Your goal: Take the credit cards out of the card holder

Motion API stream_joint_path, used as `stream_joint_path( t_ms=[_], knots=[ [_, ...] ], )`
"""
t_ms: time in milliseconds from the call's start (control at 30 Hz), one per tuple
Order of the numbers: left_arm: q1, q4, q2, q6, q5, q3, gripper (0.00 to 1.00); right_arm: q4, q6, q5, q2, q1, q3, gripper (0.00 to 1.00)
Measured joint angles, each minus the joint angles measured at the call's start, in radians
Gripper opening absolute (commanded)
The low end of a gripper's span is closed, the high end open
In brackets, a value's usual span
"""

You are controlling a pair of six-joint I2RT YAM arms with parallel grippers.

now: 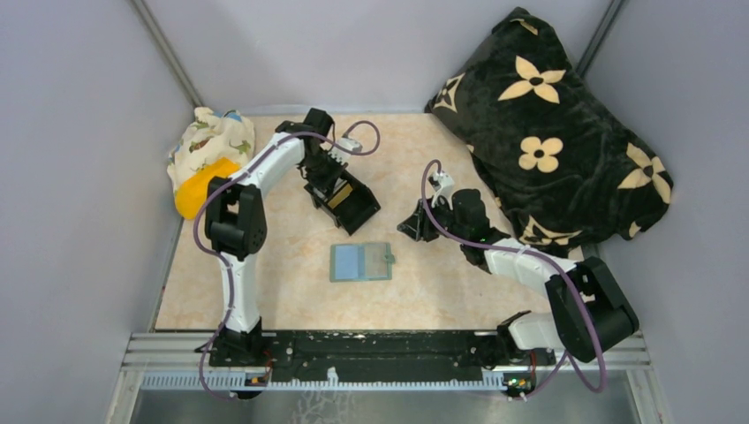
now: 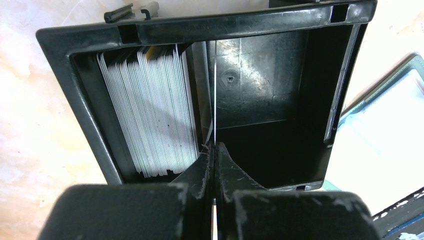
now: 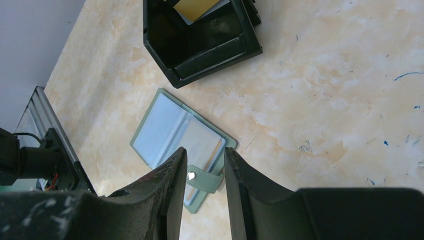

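Note:
The sage-green card holder point(image 1: 360, 261) lies open and flat on the table, blue-grey pockets up. Its snap tab point(image 3: 205, 178) shows between my right fingers, and a tan card edge point(image 3: 218, 150) peeks from its right pocket. My right gripper point(image 3: 203, 155) hovers part open beside the holder, holding nothing. My left gripper point(image 2: 215, 146) is shut on a thin credit card point(image 2: 215, 100), seen edge-on, over the black box point(image 2: 280, 75). From the right wrist view that card looks tan-gold point(image 3: 192, 7).
The black box point(image 1: 351, 203) holds a stack of white cards point(image 2: 150, 110) on its left side. A black flowered blanket point(image 1: 548, 132) fills the back right. A patterned cloth bundle with a yellow object point(image 1: 208, 159) sits at the back left.

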Motion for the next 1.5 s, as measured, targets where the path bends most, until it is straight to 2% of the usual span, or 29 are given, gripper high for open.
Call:
stream_joint_path(
  t_ms=[500, 867, 1233, 1333, 1500],
  knots=[
    [-0.013, -0.002, 0.016, -0.002, -0.039, 0.007, 0.00, 0.012, 0.000, 0.000, 0.006, -0.001, 0.000, 0.34],
    [-0.018, -0.002, 0.019, -0.004, -0.046, 0.007, 0.14, 0.013, 0.000, 0.000, 0.006, -0.001, 0.000, 0.34],
    [-0.018, 0.004, 0.020, -0.008, -0.064, 0.007, 0.16, 0.016, 0.000, -0.001, 0.006, -0.004, 0.000, 0.34],
    [-0.018, 0.006, 0.020, -0.014, -0.071, 0.007, 0.21, 0.018, 0.000, -0.001, 0.007, -0.005, 0.000, 0.34],
    [-0.018, 0.006, 0.020, -0.026, -0.087, 0.008, 0.22, 0.018, 0.000, -0.002, 0.007, -0.005, 0.000, 0.34]
  ],
)
